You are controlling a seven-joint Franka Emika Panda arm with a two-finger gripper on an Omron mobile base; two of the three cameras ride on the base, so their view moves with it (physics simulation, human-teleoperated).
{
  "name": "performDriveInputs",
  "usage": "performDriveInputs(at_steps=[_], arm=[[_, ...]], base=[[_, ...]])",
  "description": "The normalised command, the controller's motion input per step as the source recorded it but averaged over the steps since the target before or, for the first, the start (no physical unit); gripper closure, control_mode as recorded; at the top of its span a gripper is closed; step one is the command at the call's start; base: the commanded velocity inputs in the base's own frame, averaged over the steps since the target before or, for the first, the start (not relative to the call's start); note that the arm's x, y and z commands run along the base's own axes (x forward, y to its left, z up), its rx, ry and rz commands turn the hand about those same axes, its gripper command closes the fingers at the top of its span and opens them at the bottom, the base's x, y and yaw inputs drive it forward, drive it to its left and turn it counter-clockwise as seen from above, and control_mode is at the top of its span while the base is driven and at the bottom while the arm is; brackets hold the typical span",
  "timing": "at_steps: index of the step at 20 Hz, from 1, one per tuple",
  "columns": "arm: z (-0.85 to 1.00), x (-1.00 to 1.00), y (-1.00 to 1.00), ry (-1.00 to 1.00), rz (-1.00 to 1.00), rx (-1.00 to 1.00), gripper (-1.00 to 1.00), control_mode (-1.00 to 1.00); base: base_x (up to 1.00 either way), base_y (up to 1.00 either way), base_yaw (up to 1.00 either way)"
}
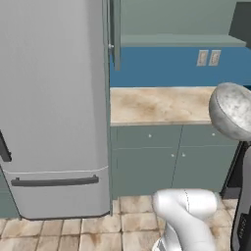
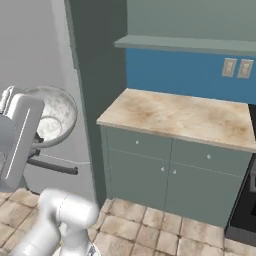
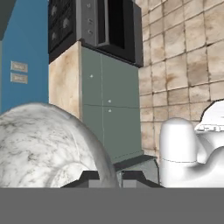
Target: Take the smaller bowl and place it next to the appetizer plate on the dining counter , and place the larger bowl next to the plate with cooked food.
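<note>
The smaller bowl (image 3: 43,144), whitish-grey and speckled, is held up in the air, well above the floor. In the hand view my gripper (image 3: 110,177) is shut on its rim, with a dark fingertip on each side of the wall. The left base view has the bowl (image 1: 232,111) at the right edge, tipped with its mouth facing the camera. In the right base view the bowl (image 2: 54,119) sits at the left, partly covered by my forearm. The larger bowl, the appetizer plate, the plate with cooked food and the dining counter are out of view.
A tall silver fridge (image 1: 54,108) stands on the left. Beside it is a short marbled counter (image 2: 180,117) over grey-green cabinets (image 1: 162,157), with a blue wall and outlets behind. A dark oven (image 2: 245,210) adjoins it on the right. The floor (image 2: 150,225) is tiled.
</note>
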Motion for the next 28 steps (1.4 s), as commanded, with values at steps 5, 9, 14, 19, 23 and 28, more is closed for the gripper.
performDriveInputs(at_steps=[5, 9, 14, 19, 23, 28], arm=[[0.0, 0.0, 0.0, 0.0, 0.0, 0.0, 1.0, 1.0], [0.0, 0.0, 0.0, 0.0, 0.0, 0.0, 1.0, 1.0], [0.0, 0.0, 0.0, 0.0, 0.0, 0.0, 1.0, 1.0], [0.0, 0.0, 0.0, 0.0, 0.0, 0.0, 1.0, 1.0], [0.0, 0.0, 0.0, 0.0, 0.0, 0.0, 1.0, 1.0], [0.0, 0.0, 0.0, 0.0, 0.0, 0.0, 1.0, 1.0]], base=[[-0.97, 1.0, -0.25], [-0.86, 1.0, -0.32], [-0.87, 1.0, -0.34], [-1.0, 0.61, -0.25], [-1.0, -0.17, -0.14], [-1.0, -0.47, -0.01]])
